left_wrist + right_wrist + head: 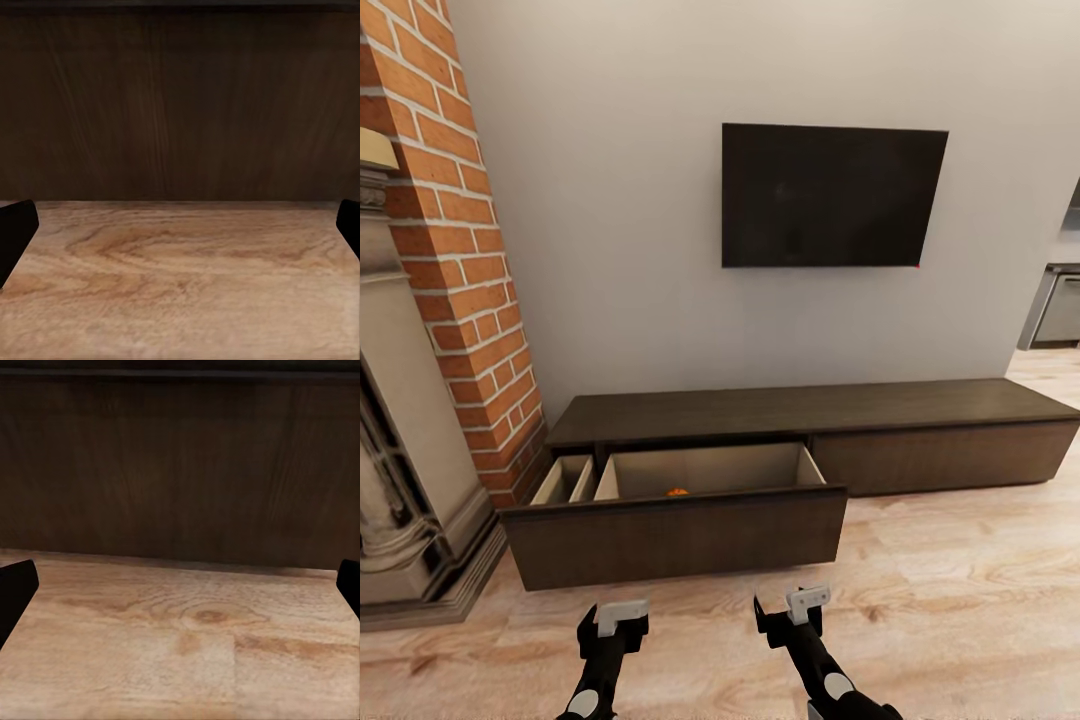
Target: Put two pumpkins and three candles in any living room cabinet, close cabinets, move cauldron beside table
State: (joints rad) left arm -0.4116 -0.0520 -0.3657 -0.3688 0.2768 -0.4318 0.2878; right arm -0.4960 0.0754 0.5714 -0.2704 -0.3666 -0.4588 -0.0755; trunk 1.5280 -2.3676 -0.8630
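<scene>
Wall of plain pale grey (660, 250) fills the head view behind everything, with a red brick chimney column (455, 250) at the left. Against the wall runs the long, low, dark brown wooden cabinet (920, 410); above it hangs the flat black wall-mounted TV (832, 195). The cabinet's left drawer (675, 535) stands pulled out over the light wood-plank floor (960, 600), its pale interior exposed. Inside, near the front panel, a small bright orange shape (677, 492) shows, probably the top of a pumpkin, though little of it clears the panel. My left gripper (617, 625) and my right gripper (792, 615) hang low just before the drawer front, well apart from each other. In each wrist view my black fingertips (16, 225) (16, 585) sit at opposite edges, spread wide and holding nothing, facing the dark panel.
</scene>
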